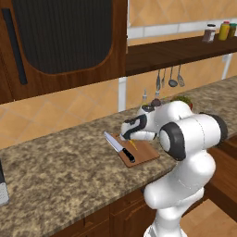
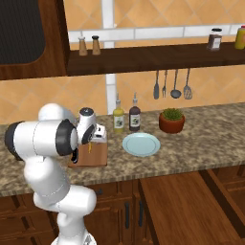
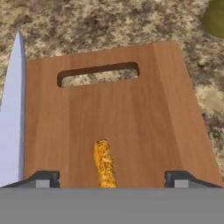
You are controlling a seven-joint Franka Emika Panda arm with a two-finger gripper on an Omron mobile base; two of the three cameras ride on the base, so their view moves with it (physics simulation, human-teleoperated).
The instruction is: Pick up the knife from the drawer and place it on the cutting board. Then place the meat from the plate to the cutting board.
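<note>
Knife (image 3: 12, 109) handle cut off at 7 o'clock in hand view, gripper (image 3: 113, 179) spread wide over cutting board (image 3: 131, 113), holding nothing, meat (image 3: 103, 164) strip lying between its fingertips, plate (image 2: 141, 144) out of that view

One knife (image 1: 118, 147), one cutting board (image 3: 131, 118), two bottles (image 2: 127, 116), four hanging utensils (image 2: 171, 85)

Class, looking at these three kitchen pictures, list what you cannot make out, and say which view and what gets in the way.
- Meat, hand view: its near end is cut off at the bottom edge.
- Knife, hand view: handle out of frame; blade only.
- End effector: fingers spread wide; whether the meat lies free or touches them is unclear.
- Cutting board, right base view: largely hidden behind the arm.
- Plate: looks bare.
- Shelf jars: labels too small.
</note>
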